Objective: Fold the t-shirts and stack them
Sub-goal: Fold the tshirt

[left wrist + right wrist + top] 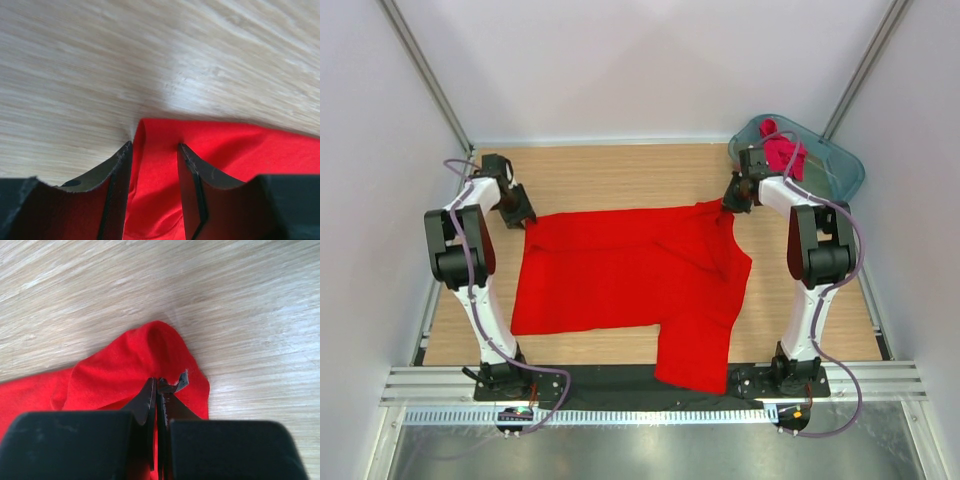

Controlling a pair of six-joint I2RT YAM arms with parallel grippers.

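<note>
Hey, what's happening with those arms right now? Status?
Right gripper shut on red t-shirt, far corner. Left gripper open, astride its other far corner. Shirt partly folded. Crimson t-shirt in teal tub, out of the way.

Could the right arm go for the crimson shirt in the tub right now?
Probably not yet. The right claw is shut on a corner of the red t-shirt. The crimson shirt lies uncovered in the open tub just beyond it, so once it lets go the way looks free.
</note>
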